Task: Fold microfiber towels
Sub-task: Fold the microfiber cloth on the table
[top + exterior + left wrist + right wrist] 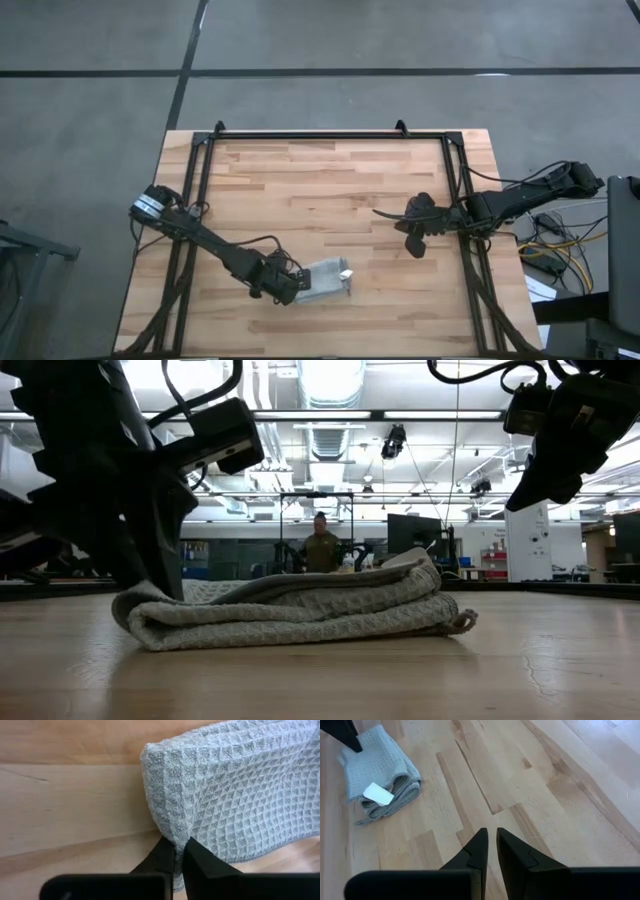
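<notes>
The microfiber towel (pixel 325 280) is a grey-green waffle-weave cloth, folded into a small thick bundle with its underside on the wooden table near the front edge. Its white tag (pixel 378 794) lies on the right end. In the low view the towel (pixel 290 610) shows stacked layers. My left gripper (pixel 298 287) is at the towel's left end and shut on it. My right gripper (pixel 415 245) hangs above the table's right side, well away from the towel, shut on nothing, and also shows in its own wrist view (pixel 491 837). My left gripper pinches the folded left end of the towel (pixel 180 837) between its two fingers. The fingers come slanting down from the table's left. How many layers they have, I cannot tell. The towel lies on the table, slack.
A black metal frame (pixel 200 180) runs along the table's left, far and right edges. Bare wood lies between the towel and the far edge. Cables (pixel 550 250) hang off the right side. A person (pixel 322 545) stands far back in the room.
</notes>
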Controlling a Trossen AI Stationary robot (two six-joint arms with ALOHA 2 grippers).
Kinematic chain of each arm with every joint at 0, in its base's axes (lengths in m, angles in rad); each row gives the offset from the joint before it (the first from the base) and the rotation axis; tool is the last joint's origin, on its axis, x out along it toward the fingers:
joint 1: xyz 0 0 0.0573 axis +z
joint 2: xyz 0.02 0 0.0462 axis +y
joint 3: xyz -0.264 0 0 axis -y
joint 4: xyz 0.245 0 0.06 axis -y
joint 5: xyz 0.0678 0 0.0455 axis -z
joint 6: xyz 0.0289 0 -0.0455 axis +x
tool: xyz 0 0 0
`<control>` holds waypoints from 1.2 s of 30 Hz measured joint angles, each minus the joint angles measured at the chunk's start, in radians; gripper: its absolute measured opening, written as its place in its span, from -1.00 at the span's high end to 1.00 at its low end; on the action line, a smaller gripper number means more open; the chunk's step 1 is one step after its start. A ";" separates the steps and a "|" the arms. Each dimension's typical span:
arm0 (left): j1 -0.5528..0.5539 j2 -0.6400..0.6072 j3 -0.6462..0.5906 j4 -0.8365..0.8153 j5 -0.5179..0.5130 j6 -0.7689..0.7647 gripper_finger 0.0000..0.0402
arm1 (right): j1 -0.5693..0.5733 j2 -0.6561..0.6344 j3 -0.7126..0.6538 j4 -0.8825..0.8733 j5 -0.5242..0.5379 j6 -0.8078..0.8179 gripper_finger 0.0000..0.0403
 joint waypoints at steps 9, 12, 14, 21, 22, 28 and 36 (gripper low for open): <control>-0.002 -0.013 0.000 -0.002 -0.004 0.002 0.94 | 0.000 0.000 0.000 0.000 0.000 0.000 0.81; -0.002 -0.032 0.000 0.011 -0.004 0.008 0.94 | 0.000 0.000 0.000 -0.001 0.000 -0.004 0.81; -0.002 -0.048 0.003 0.008 -0.006 0.017 0.94 | 0.000 0.000 0.000 -0.001 0.000 -0.006 0.81; -0.001 -0.091 0.020 0.004 -0.048 0.037 0.94 | 0.000 0.000 -0.001 -0.002 0.001 -0.011 0.81; -0.001 -0.095 0.022 0.004 -0.055 0.038 0.94 | 0.000 0.000 -0.001 -0.001 0.001 -0.011 0.81; 0.010 -0.097 0.044 0.007 -0.066 0.059 0.94 | 0.000 0.000 -0.001 0.000 0.002 -0.011 0.81; 0.055 -0.097 0.097 0.012 -0.083 0.160 0.94 | 0.000 0.000 -0.001 0.000 0.002 -0.011 0.81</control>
